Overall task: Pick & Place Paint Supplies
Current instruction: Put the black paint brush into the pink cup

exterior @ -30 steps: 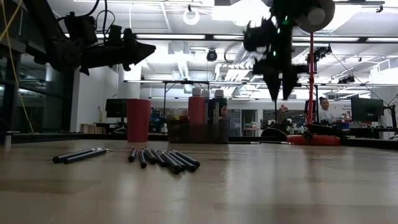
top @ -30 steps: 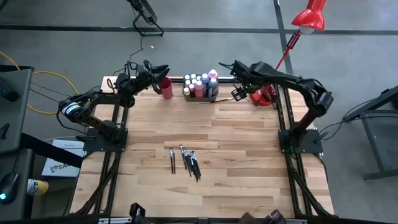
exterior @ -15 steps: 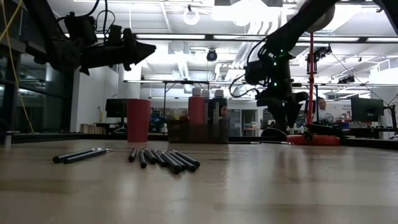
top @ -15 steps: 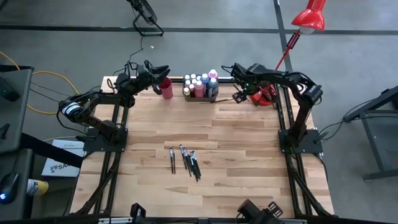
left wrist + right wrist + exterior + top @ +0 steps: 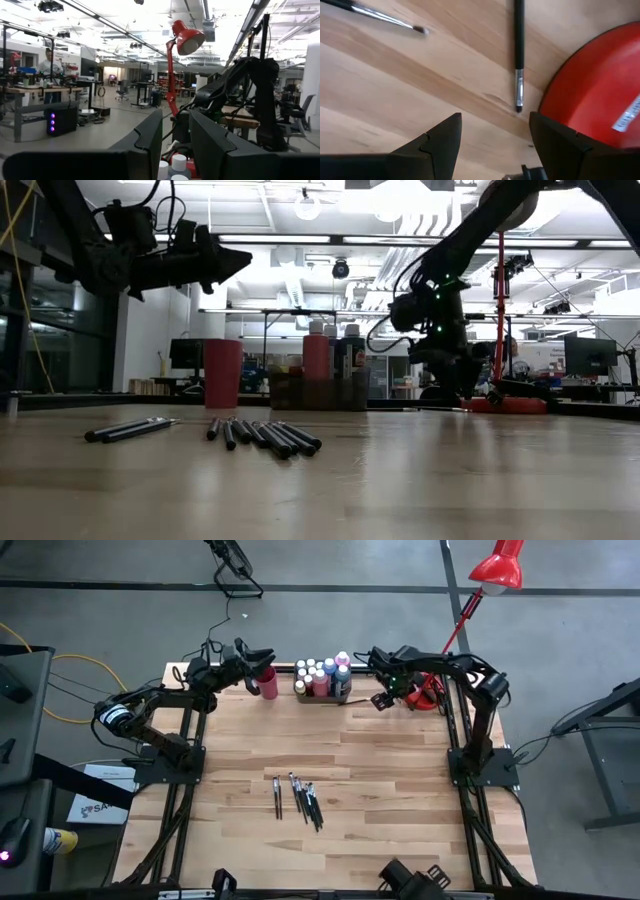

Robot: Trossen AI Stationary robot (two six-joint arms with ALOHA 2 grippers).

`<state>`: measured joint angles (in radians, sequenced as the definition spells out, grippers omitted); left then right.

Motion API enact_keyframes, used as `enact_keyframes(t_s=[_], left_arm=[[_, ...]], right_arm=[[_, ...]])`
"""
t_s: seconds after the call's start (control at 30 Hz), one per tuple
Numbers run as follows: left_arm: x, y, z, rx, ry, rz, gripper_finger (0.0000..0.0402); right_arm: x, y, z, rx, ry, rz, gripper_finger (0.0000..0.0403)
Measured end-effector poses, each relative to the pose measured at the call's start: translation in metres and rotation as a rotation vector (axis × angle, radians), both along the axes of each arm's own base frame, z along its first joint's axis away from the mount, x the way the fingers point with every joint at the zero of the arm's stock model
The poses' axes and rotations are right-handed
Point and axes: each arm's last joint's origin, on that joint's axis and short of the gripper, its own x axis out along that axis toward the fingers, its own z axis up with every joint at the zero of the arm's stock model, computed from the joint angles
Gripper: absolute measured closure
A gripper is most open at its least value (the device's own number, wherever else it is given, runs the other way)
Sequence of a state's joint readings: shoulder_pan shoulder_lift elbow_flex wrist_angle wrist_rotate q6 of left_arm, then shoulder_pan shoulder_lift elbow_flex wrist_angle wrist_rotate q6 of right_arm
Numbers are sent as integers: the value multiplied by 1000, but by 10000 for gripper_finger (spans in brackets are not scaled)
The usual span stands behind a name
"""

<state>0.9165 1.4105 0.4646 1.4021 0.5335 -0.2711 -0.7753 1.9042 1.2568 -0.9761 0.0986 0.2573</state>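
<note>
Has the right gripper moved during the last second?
Yes. In the low view the right gripper has dropped toward the table, open, near the lamp base.

Ceiling lights (image 5: 385, 202) flood the room and glare white in the low and left wrist views, leaving both arms as dark silhouettes. The wooden table (image 5: 400, 790) is evenly lit, with soft shadows. One paintbrush (image 5: 385, 17) in the right wrist view smears with blur.

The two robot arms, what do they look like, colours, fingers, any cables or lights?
Both arms are dark, near-black jointed links. The left gripper and right gripper each end in two flat, angular dark fingers. Black cables loop along the right arm, which shows small green lights near its wrist. The left arm has a pale band near its elbow.
</note>
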Motion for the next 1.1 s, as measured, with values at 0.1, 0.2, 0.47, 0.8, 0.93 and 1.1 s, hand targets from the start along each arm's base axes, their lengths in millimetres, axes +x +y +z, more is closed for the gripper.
enact_keyframes(t_s=[0.1, 0.2, 0.47, 0.8, 0.93, 1.1], left_arm=[[0, 0, -1, -8, 6, 0, 306], [0, 1, -2, -16, 13, -1, 306], [1, 1, -2, -17, 14, -3, 306], [1, 1, -4, -36, 28, -3, 306], [1, 1, -4, -43, 26, -5, 306], [1, 1, -4, -49, 24, -8, 306]], right_arm=[[-1, -3, -9, 21, 20, -7, 176], [-3, -6, -17, 43, 33, -20, 176], [-11, -15, -22, 81, 20, -6, 176], [-27, -28, -23, 128, -13, 65, 200], [-28, -29, -23, 127, -11, 76, 226], [-28, -29, -26, 131, -2, 75, 260]])
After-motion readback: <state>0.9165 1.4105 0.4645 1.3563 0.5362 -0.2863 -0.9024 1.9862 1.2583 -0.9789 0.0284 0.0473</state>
